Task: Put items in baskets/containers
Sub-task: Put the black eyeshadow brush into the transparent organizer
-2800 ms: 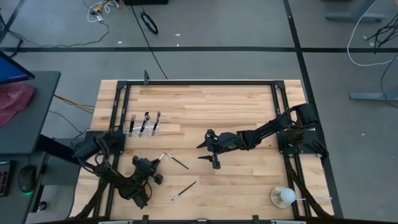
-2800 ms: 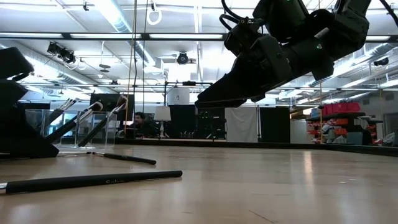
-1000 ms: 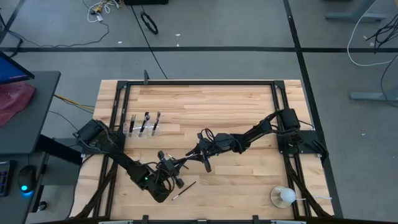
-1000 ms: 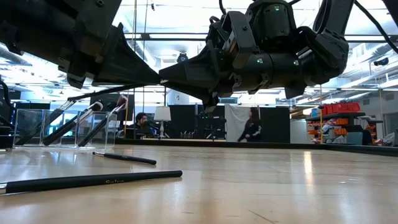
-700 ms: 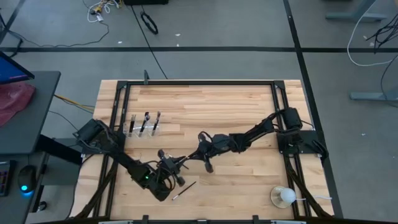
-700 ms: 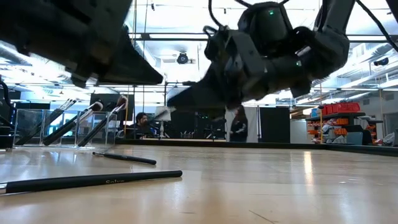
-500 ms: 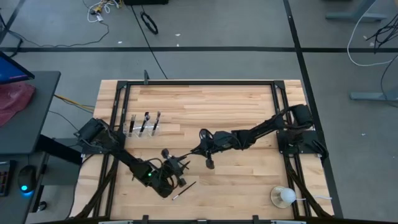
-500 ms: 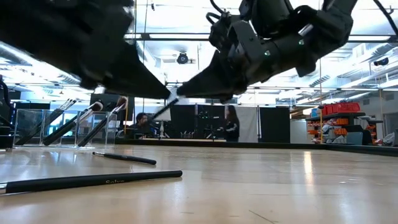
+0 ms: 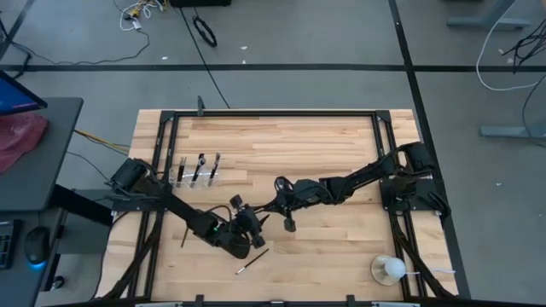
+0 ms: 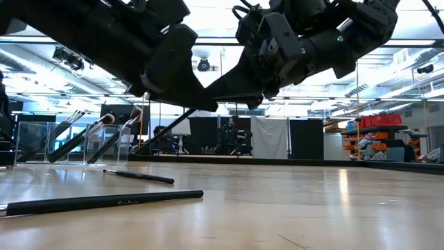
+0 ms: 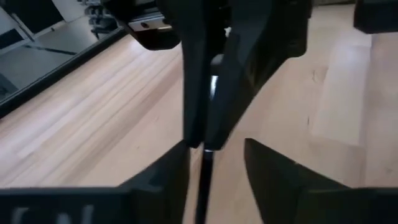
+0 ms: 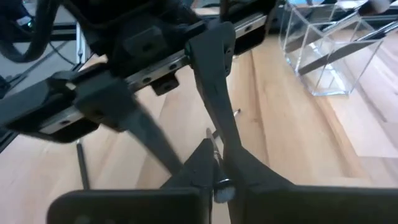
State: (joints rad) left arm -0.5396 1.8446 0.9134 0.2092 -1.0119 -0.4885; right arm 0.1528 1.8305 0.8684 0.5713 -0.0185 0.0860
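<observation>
From above, the left gripper (image 9: 248, 223) is closing on a brush (image 9: 267, 207) that the right gripper (image 9: 275, 202) is now pinching; a handover is happening mid-worktop. Level across, two brushes (image 10: 104, 201) are lying loose, well apart from the clear holder (image 10: 69, 142). Wrist views: left jaws are closing, right jaws are clamping the brush.

brushes (image 9: 198, 168) in holder (image 9: 195, 176), two brushes (image 9: 252, 259) on table (image 9: 324, 145)

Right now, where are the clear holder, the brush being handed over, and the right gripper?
clear holder (image 9: 198, 176), high view, its front wall.
handed-over brush (image 12: 219, 181), right wrist view, silver ferrule.
right gripper (image 12: 214, 155), right wrist view, between its fingertips.
</observation>
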